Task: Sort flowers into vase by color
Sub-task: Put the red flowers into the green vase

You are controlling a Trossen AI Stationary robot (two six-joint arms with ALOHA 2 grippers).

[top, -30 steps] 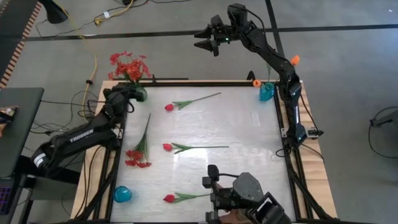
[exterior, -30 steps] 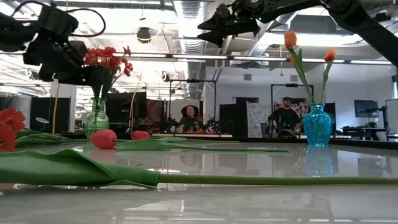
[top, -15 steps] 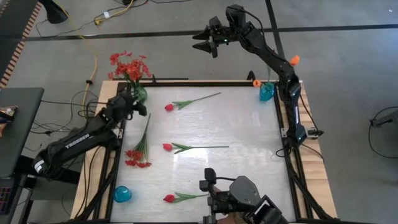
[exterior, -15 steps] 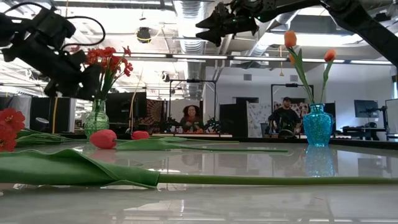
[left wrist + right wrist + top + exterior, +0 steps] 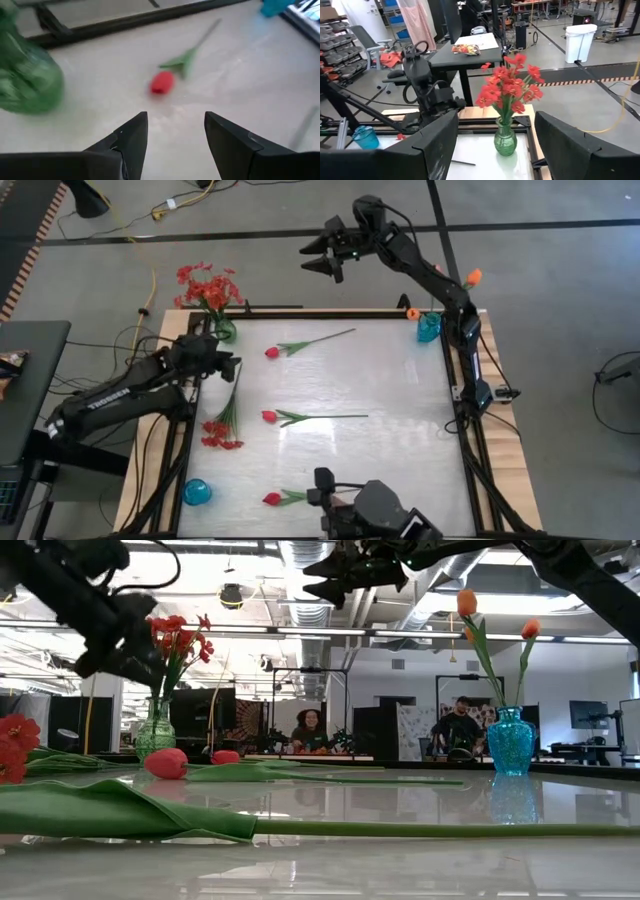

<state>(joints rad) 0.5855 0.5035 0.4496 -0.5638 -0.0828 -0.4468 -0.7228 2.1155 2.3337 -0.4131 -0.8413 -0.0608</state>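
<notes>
Jaws of the left gripper (image 5: 175, 132) and right gripper (image 5: 492, 145) both stand spread, holding nothing

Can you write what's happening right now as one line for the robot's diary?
left gripper: open, empty, above red spray | right gripper: open, empty, raised beyond table | green vase: red flowers | blue vase: orange tulips
</notes>
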